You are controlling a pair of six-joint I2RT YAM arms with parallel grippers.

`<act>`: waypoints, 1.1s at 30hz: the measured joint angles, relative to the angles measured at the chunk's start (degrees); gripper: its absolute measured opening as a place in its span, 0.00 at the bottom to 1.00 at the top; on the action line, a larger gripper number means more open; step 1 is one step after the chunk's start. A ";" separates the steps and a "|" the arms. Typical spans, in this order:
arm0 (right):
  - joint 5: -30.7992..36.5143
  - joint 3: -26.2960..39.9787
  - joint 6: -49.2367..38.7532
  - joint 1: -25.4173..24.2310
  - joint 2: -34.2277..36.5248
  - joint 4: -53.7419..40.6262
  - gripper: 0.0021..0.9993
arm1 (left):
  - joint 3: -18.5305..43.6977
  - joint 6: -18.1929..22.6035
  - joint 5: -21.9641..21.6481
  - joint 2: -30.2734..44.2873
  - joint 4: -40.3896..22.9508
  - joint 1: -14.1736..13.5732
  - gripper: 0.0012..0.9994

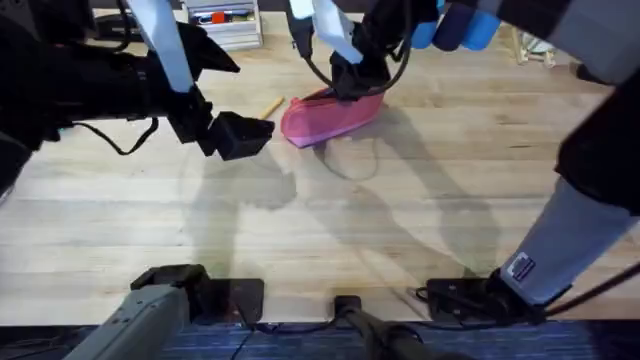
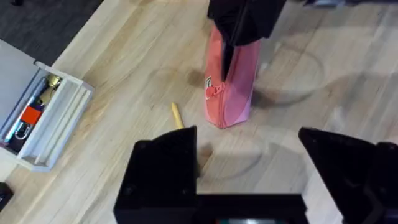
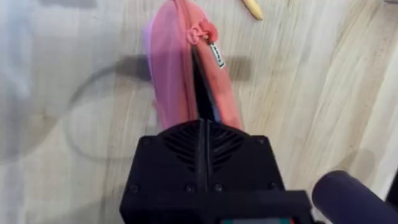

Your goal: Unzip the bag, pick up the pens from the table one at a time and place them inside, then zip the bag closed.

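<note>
Bag (image 1: 330,117) lies far-centre on table (image 1: 400,240), zip partly open, slider (image 3: 200,32) near end facing pen. Your right gripper (image 1: 352,82) moves over bag's other end, fingers together, empty above zip mouth, likely to steady pouch and keep opening up. Pen (image 2: 178,116) lies just beside bag, apart from it. Your left gripper (image 2: 249,168) hovers near pen, fingers apart, probably lined up for pick.

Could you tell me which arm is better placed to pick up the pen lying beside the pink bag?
Probably the left: its end effector is open, empty and nearest the pen, while the right end effector is at the bag.
</note>
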 joint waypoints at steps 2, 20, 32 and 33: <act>0.00 0.00 0.00 0.00 1.29 0.76 0.03 | 0.00 0.00 0.00 0.00 0.02 0.00 0.99; 0.08 0.00 -0.06 0.00 3.31 1.28 0.88 | 0.00 0.00 0.00 0.00 0.00 -0.02 0.99; 0.20 0.00 -0.39 0.00 3.31 1.37 1.00 | 0.00 0.00 0.00 0.00 0.02 0.00 0.99; 0.20 0.00 -0.39 0.00 3.31 1.30 1.00 | 0.00 0.00 0.00 0.00 0.02 -0.02 0.99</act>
